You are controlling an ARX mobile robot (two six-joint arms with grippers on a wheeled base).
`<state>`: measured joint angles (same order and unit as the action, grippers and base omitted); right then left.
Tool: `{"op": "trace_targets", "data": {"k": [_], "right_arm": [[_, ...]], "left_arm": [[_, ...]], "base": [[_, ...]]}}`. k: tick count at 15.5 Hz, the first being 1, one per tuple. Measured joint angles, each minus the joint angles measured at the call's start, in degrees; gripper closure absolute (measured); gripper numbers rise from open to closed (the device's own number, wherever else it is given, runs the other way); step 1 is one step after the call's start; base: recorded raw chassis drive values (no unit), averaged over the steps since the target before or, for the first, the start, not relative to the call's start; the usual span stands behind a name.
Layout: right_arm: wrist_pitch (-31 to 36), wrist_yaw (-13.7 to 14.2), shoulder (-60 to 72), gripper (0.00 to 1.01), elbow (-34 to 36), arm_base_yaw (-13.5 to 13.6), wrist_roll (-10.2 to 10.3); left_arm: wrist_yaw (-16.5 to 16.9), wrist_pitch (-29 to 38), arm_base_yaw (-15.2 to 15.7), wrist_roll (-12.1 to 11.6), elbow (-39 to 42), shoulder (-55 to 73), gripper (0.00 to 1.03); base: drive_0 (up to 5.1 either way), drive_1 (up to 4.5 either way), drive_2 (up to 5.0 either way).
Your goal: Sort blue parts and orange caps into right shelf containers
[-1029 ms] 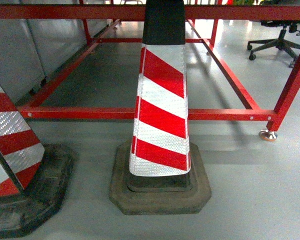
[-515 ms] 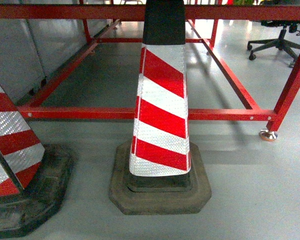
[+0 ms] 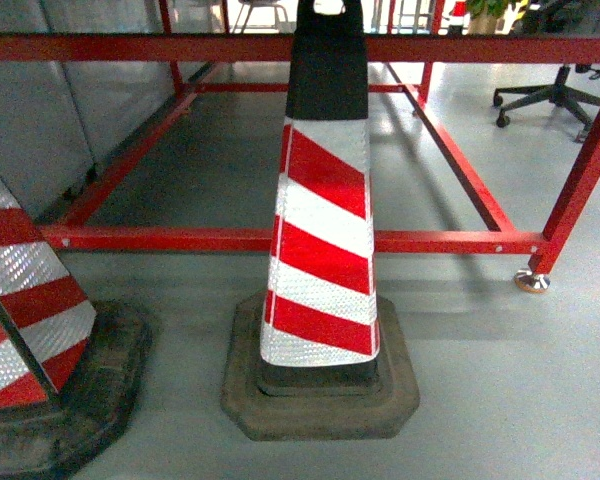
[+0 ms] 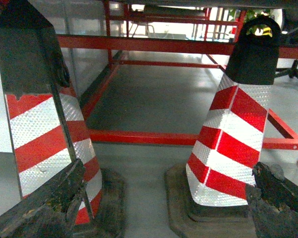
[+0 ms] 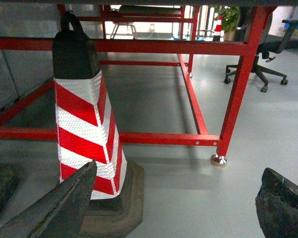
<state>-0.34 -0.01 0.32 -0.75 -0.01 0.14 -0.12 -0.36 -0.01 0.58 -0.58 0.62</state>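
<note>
No crates, blue parts or orange caps show anywhere. Left gripper [image 4: 164, 208] and right gripper [image 5: 176, 203] hang spread wide, empty. The striped cone [image 3: 320, 230] stands at twelve o'clock, another cone [image 3: 25, 300] at nine; steer the base around both toward the shelf.

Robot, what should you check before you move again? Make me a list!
1. Path ahead: not ok. A striped cone stands right in front, with a second cone at the left edge.
2. Beyond the cones: not ok. A low red frame bar crosses the floor.
3. Blue crates in sight: not ok. None appear in any view.
4. Blue parts or orange caps in sight: not ok. None visible.
5. Left hand: ok. Fingers apart, nothing between them.
6. Right hand: ok. Fingers apart, nothing held.
</note>
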Motion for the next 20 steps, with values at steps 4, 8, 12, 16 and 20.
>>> {"op": "trace_targets", "data": {"k": [4, 8, 12, 16, 20], "right_arm": [[0.02, 0.04, 0.0, 0.03, 0.0, 0.0, 0.07], [0.07, 0.04, 0.0, 0.03, 0.0, 0.0, 0.07], [0.02, 0.0, 0.0, 0.03, 0.0, 0.0, 0.0], [0.04, 0.04, 0.0, 0.03, 0.0, 0.0, 0.09], [0.02, 0.02, 0.0, 0.03, 0.0, 0.0, 0.02]], "left_arm": [[0.11, 0.13, 0.0, -0.04, 0.0, 0.0, 0.05], [0.07, 0.11, 0.0, 0.0, 0.0, 0.0, 0.05], [0.11, 0.13, 0.0, -0.04, 0.0, 0.0, 0.05], [0.11, 0.13, 0.0, -0.02, 0.0, 0.0, 0.05], [0.13, 0.11, 0.0, -0.02, 0.0, 0.0, 0.05]], "base": [[0.0, 0.0, 0.0], [0.0, 0.0, 0.0], [0.0, 0.0, 0.0], [0.0, 0.0, 0.0], [0.0, 0.0, 0.0]]}}
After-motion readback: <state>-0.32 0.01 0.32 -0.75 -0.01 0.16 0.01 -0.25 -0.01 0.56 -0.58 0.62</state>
